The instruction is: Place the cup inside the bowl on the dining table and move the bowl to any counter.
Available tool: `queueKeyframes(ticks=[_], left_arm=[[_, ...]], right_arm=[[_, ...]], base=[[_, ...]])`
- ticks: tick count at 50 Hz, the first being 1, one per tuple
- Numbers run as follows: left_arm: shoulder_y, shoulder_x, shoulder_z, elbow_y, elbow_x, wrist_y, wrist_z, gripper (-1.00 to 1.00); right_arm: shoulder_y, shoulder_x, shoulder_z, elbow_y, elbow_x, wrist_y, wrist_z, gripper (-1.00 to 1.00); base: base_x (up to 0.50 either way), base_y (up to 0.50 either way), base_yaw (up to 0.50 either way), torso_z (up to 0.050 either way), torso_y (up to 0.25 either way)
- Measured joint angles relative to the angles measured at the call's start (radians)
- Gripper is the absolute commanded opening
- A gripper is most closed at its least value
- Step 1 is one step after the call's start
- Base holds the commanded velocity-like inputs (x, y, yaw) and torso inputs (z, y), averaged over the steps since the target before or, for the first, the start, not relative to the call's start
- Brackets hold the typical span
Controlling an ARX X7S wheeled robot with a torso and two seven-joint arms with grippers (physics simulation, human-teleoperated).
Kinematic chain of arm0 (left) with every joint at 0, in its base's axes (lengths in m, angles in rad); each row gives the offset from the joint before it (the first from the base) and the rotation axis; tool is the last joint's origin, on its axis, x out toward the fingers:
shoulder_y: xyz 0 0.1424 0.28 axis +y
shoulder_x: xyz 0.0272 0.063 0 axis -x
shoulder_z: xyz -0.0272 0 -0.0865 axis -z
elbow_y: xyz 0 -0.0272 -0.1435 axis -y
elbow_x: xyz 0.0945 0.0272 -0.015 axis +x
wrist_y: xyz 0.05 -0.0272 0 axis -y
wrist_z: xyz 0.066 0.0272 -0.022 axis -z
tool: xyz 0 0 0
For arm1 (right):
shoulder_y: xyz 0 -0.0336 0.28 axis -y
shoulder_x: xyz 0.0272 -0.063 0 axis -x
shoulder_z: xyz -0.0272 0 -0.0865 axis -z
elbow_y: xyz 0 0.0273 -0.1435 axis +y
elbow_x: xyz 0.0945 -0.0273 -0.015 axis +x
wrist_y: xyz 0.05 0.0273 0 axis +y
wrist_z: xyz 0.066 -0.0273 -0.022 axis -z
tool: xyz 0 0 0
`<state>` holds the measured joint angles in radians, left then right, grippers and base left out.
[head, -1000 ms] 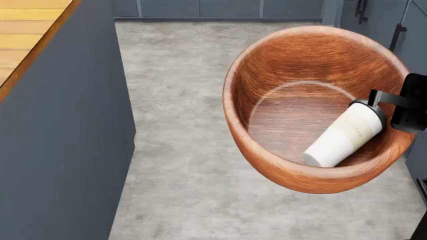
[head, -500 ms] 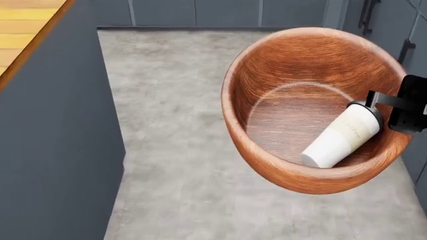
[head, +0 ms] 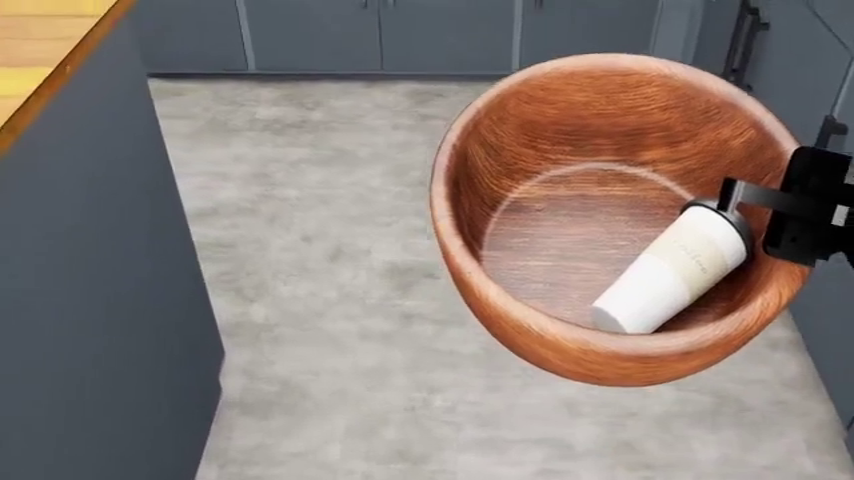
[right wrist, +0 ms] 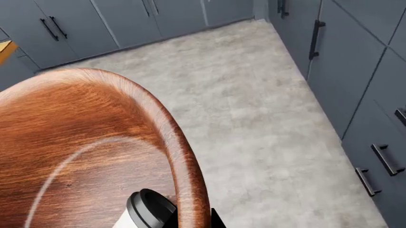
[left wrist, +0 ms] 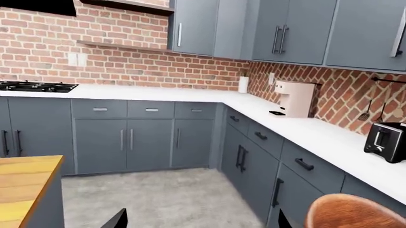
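Note:
The reddish-brown wooden bowl (head: 607, 130) hangs tilted in the air above the grey floor. My right gripper (head: 771, 215) is shut on the bowl's right rim, one finger inside and one outside. The white cup (head: 665, 268) with its black lid lies on its side inside the bowl, lid toward the gripper. In the right wrist view the bowl's rim (right wrist: 174, 137) runs between my right gripper's (right wrist: 188, 221) dark fingertips, with the cup's lid (right wrist: 149, 209) just beside them. My left gripper (left wrist: 201, 223) is open and empty, over the floor. The bowl's edge (left wrist: 352, 211) shows nearby. The white counter (left wrist: 304, 128) runs along the brick wall. The dining table is out of view.
A dark grey unit with a wooden top (head: 80, 250) stands close on the left. Grey cabinet doors (head: 827, 60) line the right side and the back. On the counter stand a pink coffee machine (left wrist: 293, 98), a black toaster (left wrist: 387, 141) and a hob (left wrist: 35, 86).
The view has shifted: the grey unit slid toward the left edge and the back cabinets came further into view. The bowl stays in my right gripper with the cup lying in it.

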<state>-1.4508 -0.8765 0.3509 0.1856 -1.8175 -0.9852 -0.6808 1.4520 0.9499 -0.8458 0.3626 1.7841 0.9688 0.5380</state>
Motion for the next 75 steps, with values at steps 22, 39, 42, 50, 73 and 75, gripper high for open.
queueKeyframes(ticks=[22,39,42,50,73,75], left_arm=[[-0.047,0.019,0.112,0.027,0.318,-0.003,0.103,1.00],[-0.014,0.003,0.134,0.056,0.429,0.038,0.119,1.00],[-0.016,0.003,0.139,0.055,0.443,0.041,0.128,1.00],[-0.019,0.001,0.144,0.048,0.464,0.046,0.146,1.00],[0.027,-0.012,0.122,0.062,0.447,0.083,0.157,1.00],[0.029,-0.012,0.120,0.064,0.446,0.086,0.157,1.00]], right_arm=[[0.117,-0.119,-0.031,0.129,-0.041,0.042,-0.036,-1.00],[0.191,-0.178,-0.059,0.211,-0.090,0.061,-0.084,-1.00],[0.198,-0.180,-0.059,0.212,-0.092,0.063,-0.085,-1.00],[0.194,-0.183,-0.061,0.201,-0.097,0.058,-0.084,-1.00],[0.189,-0.195,-0.054,0.203,-0.086,0.049,-0.073,-1.00],[0.189,-0.195,-0.053,0.202,-0.085,0.049,-0.073,-1.00]], base=[[0.50,-0.08,0.00,0.000,0.002],[0.50,-0.08,0.00,0.000,0.002],[0.50,-0.07,0.00,0.000,0.000],[0.50,0.00,0.00,0.000,0.003],[0.50,0.00,0.00,0.000,0.002],[0.50,0.00,0.00,0.000,0.000]])
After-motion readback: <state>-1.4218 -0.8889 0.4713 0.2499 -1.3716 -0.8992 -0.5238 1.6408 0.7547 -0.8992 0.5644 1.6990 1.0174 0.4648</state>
